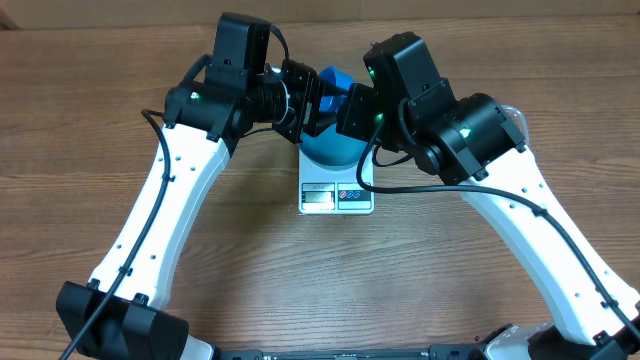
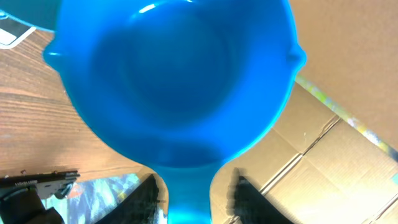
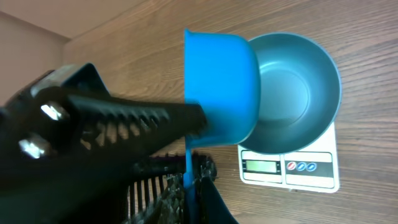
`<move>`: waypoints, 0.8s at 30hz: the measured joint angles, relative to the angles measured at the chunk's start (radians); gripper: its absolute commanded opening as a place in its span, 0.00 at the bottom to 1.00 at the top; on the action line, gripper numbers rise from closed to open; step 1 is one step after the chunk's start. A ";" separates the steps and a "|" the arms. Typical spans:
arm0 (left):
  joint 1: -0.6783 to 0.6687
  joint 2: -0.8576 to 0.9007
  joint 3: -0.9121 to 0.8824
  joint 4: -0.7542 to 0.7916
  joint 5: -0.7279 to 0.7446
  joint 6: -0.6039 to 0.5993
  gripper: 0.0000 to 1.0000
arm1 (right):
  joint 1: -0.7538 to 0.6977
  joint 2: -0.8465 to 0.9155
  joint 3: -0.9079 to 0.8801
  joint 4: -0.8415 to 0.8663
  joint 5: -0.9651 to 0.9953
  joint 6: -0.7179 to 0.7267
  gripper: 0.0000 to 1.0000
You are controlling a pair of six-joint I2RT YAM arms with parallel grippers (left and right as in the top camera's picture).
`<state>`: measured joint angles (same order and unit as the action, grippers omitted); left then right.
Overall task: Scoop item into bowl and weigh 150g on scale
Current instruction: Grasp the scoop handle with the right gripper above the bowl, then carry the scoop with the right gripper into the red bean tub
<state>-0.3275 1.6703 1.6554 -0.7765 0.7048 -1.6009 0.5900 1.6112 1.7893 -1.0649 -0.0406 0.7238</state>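
A small blue scoop (image 1: pixel 335 80) hangs above the table's far middle, between both grippers. My right gripper (image 3: pixel 194 165) is shut on the scoop's thin handle, with the scoop's cup (image 3: pixel 221 81) tipped on its side. My left gripper (image 2: pixel 194 180) stands open around the same handle, with a gap showing on each side. The scoop's cup (image 2: pixel 174 81) is empty inside. Just below it, the blue bowl (image 3: pixel 314 93) sits on the white scale (image 3: pixel 289 168) and shows a bare inside. The bowl (image 1: pixel 325 150) and scale (image 1: pixel 337 195) lie under both wrists. The item is out of view.
A clear rounded container (image 1: pixel 514 120) peeks out behind the right arm. The left gripper's ribbed finger (image 3: pixel 137 115) crosses the right wrist view. Cardboard boxes (image 2: pixel 323 137) stand beyond the table. Bare wood (image 1: pixel 330 280) lies in front of the scale.
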 measured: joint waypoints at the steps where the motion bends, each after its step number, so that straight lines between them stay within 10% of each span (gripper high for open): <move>1: 0.000 0.000 0.000 -0.001 0.000 0.004 0.65 | 0.000 0.000 0.000 0.002 0.001 -0.010 0.04; 8: 0.000 0.000 0.000 0.000 -0.027 0.189 1.00 | -0.036 0.000 0.000 -0.015 0.002 -0.114 0.04; 24: 0.000 0.000 0.000 -0.059 -0.054 0.972 1.00 | -0.426 0.014 0.264 -0.481 -0.016 -0.421 0.04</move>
<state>-0.3275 1.6703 1.6554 -0.8356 0.6506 -0.6285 0.1642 1.6253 2.0529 -1.5463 -0.0570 0.3031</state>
